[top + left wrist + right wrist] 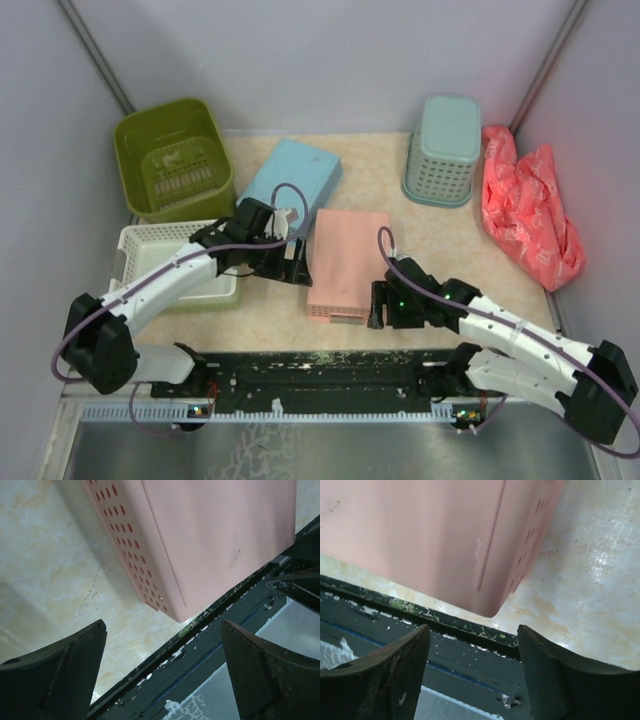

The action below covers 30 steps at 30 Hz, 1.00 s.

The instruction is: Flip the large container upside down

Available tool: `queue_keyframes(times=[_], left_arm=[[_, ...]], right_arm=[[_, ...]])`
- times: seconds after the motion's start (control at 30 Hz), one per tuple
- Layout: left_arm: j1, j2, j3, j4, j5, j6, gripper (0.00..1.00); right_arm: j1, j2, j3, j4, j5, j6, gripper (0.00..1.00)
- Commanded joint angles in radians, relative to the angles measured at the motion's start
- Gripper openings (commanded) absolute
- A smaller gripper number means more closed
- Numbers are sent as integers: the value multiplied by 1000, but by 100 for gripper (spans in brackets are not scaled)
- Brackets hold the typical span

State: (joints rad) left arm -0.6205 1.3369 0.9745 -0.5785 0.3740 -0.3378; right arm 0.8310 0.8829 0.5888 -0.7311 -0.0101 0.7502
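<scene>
The large container [172, 160] is the pink one, upside down between my grippers; a deep olive-green tub stands upright at the back left, open side up, its slotted bottom showing inside. Both wrist views show the large container. My left gripper [298, 262] is open and empty, well in front and to the right of the tub, beside the left side of the upside-down pink container [345, 262]. In the left wrist view my left gripper [164, 625] has its jaws wide apart over the table's near edge. My right gripper [377, 305] [473, 629] is open and empty at the pink container's near right corner.
A pale-green flat tray [150, 245] lies under my left arm. An upside-down blue container [292, 180] sits behind the pink one [215, 540] [420, 530]. A teal lattice basket [442, 150] stands upside down at the back right beside a red bag [530, 205]. A black rail [320, 375] runs along the near edge.
</scene>
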Motion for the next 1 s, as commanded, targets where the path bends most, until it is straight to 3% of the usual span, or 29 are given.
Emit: queue_keyframes(times=[0.0,0.27,0.43,0.6,0.77,0.87,0.97], left_arm=[[-4,-47,-11,-39,-46,-1,99],[-2,-63,68,45,-252,-129,99],[-2,-43,121,80,-297,-133,99],[-2,-33,125,99,-329,-131,99],[-2,-39,116,119,-356,-156,99],[-1,-54,103,145,-403,-171,100],[-1,-75,88,195,-426,-175,100]], right_arm=[[14,47,27,85,97,43,71],[-14,204,64,355,414,237,71],[-171,325,115,546,337,260,70],[-190,377,229,518,296,161,70],[-187,264,88,582,178,100,68],[-118,197,-8,652,87,119,64],[16,213,-14,664,129,111,63]])
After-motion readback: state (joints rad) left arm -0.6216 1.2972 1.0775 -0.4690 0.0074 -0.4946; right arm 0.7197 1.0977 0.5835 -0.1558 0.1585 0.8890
